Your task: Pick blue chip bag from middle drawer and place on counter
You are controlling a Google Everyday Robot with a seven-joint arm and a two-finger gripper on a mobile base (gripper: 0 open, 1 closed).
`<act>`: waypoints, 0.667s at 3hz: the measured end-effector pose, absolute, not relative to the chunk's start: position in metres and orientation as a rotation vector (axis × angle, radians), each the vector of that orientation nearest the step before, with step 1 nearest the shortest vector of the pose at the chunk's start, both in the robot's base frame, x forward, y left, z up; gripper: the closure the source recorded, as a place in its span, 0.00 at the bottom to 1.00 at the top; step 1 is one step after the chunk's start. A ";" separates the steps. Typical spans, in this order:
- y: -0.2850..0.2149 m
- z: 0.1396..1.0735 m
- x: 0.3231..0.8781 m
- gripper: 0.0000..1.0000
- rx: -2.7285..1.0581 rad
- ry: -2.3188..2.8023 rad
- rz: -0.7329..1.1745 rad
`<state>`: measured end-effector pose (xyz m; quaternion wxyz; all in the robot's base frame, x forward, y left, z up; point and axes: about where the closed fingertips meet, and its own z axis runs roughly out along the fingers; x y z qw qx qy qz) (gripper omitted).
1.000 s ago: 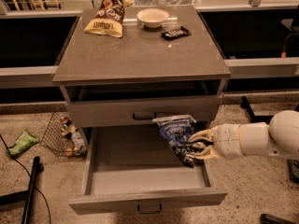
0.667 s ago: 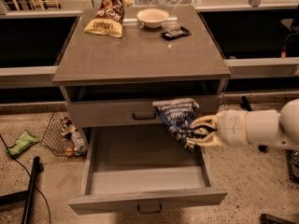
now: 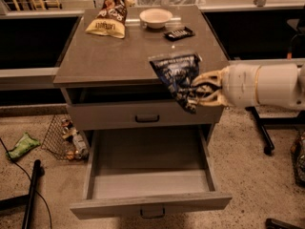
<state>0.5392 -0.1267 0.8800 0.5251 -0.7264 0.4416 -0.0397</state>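
Observation:
My gripper point(image 3: 202, 92) reaches in from the right on a white arm and is shut on the blue chip bag point(image 3: 178, 78). It holds the bag in the air at the counter's point(image 3: 119, 51) front right edge, above the closed upper drawer front. The bag hangs upright with its top edge over the counter. The middle drawer point(image 3: 147, 175) is pulled open below and shows a bare grey floor.
On the counter's far side lie a yellow-and-brown chip bag point(image 3: 108, 19), a white bowl point(image 3: 156, 18) and a flat black candy bar point(image 3: 178, 33). A wire basket point(image 3: 64, 137) with litter sits left of the cabinet. A dark pole point(image 3: 31, 190) lies at lower left.
My gripper has lifted the blue chip bag from just above the open drawer up to counter height.

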 end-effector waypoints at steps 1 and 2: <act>-0.127 0.886 0.542 1.00 -1.731 1.051 -0.104; -0.119 0.885 0.560 1.00 -1.739 1.094 -0.102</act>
